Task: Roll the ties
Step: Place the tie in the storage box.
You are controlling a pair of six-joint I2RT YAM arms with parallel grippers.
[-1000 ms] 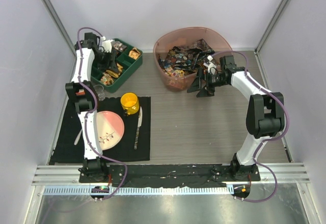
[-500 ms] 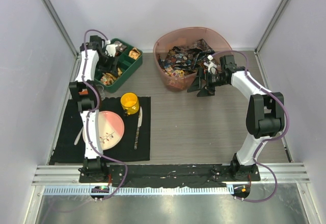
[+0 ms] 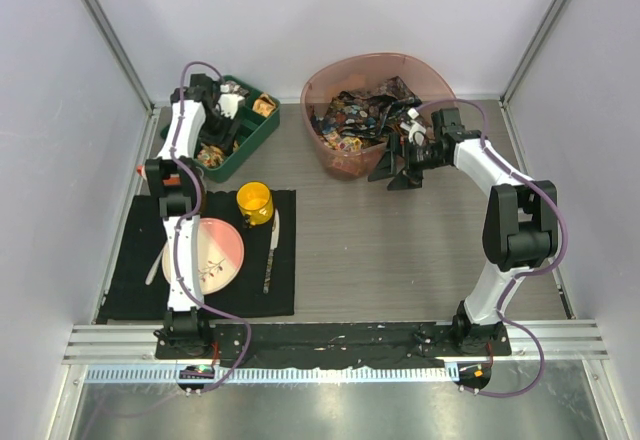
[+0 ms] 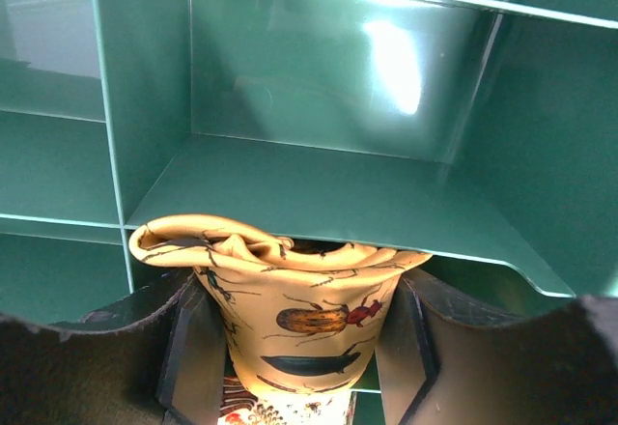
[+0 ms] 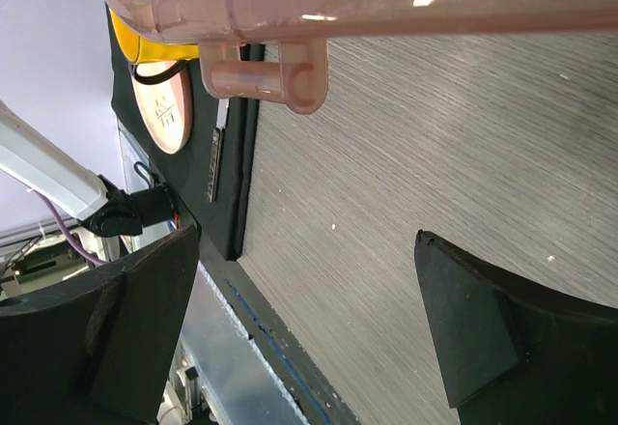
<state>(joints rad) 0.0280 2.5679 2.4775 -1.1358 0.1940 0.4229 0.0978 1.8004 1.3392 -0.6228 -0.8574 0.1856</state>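
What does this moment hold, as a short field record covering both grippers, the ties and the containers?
left gripper: shut on a rolled yellow tie with beetle prints, facing a bare compartment of the green tray
right gripper: open, empty, over the table beside the pink basin
unrolled ties: dark printed ties heaped in the basin
place setting: black mat with pink plate, yellow cup, knife
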